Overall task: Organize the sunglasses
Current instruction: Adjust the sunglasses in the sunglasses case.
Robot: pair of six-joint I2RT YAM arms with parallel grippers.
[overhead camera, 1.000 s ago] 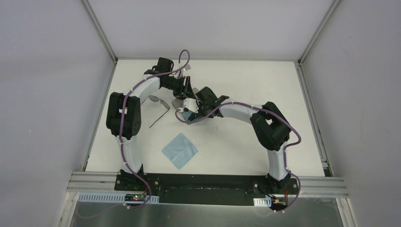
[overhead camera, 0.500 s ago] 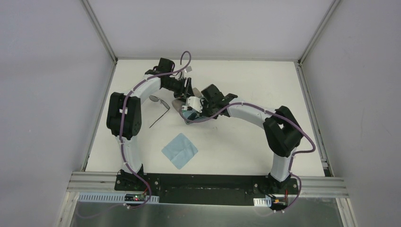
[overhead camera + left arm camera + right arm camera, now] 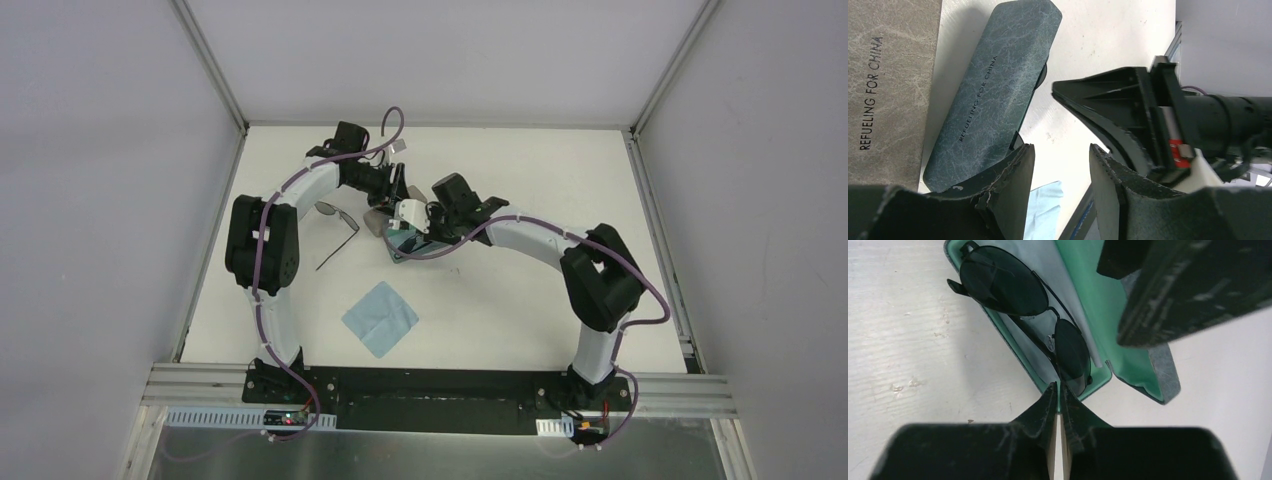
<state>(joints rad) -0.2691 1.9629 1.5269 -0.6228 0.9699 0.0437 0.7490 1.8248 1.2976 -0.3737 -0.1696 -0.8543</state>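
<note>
One pair of sunglasses (image 3: 1013, 290) lies folded in the open blue case (image 3: 1098, 305), on its green lining. My right gripper (image 3: 1058, 388) hovers at the near end of that case, its tips just over one lens. It is shut to a hair's gap and holds nothing. My left gripper (image 3: 1060, 157) is open, with table and some cloth showing between its fingers. Its left finger (image 3: 1013, 175) rests by the edge of the case's raised lid (image 3: 993, 95). A second pair of sunglasses (image 3: 336, 216) lies unfolded on the table to the left.
A beige case (image 3: 888, 85) lies shut beside the blue one, under my left arm. A light blue cloth (image 3: 380, 318) lies in front, nearer the arm bases. Grey walls close in the white table (image 3: 560, 170) on three sides.
My right arm has drawn back a little toward the far side, so more of the open blue case shows. The left arm has hardly moved.
</note>
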